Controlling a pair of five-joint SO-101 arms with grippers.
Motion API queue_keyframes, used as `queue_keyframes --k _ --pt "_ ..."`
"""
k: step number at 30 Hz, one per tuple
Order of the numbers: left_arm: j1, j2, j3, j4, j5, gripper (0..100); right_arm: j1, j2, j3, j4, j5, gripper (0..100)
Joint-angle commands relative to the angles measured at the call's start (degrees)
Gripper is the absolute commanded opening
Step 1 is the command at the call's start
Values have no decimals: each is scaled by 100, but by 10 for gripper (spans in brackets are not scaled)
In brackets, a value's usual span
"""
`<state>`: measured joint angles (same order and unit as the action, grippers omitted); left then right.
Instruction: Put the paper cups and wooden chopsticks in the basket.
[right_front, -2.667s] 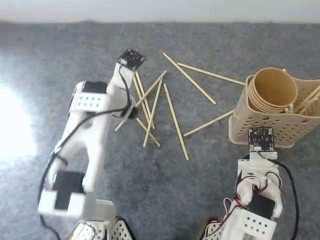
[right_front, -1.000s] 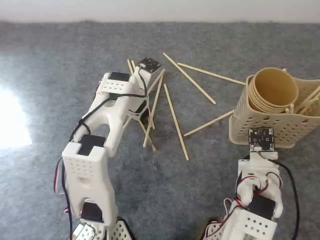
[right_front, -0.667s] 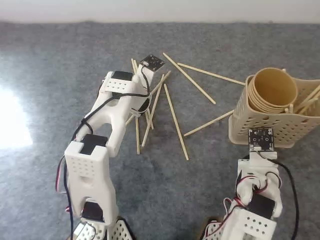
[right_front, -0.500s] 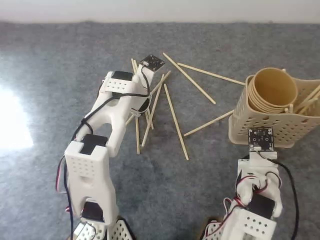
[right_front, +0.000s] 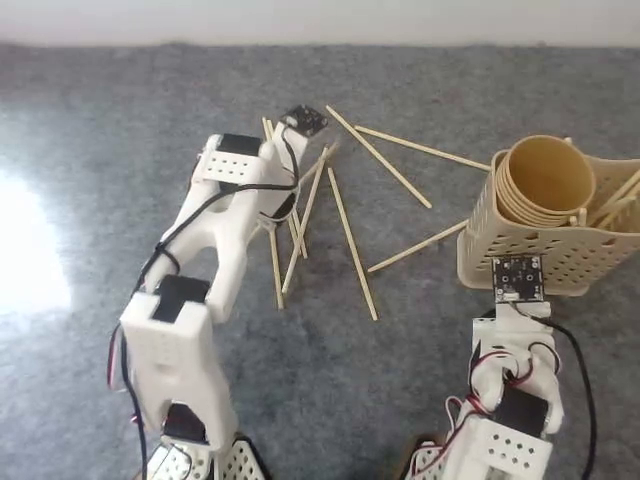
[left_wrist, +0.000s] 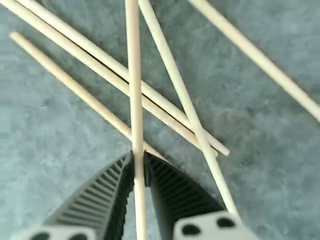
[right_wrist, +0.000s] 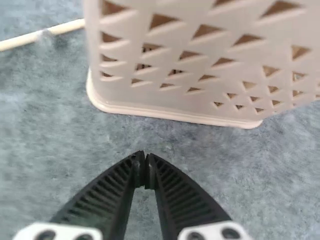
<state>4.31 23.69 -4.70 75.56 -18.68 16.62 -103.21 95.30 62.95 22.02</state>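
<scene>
Beige lattice basket (right_wrist: 165, 111), tan cups (right_front: 545, 178), pale chopsticks (right_front: 352, 243), apparently speckled grey table (right_front: 100, 120).

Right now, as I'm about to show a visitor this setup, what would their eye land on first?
Likely the left tool, shut on one wooden chopstick among a crossed scatter of loose chopsticks in the middle of the grey table. Next, the beige basket at the right, with stacked paper cups and a few chopsticks in it, and the right tool, shut and empty, just in front of it.
</scene>
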Motion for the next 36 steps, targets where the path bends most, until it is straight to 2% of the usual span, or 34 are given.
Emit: queue_keyframes --k 1,6,14,36 --pt "26 -932 -189 88 0 10 -101 -75 105 -92 79 7" --pt "88 -1635 -189 281 9 9 -101 -75 105 -57 325 7" --pt "105 -2426 -198 440 237 9 -101 -75 105 -57 325 7" --pt "193 -4844 -189 1890 211 9 -84 -75 88 -66 316 9"
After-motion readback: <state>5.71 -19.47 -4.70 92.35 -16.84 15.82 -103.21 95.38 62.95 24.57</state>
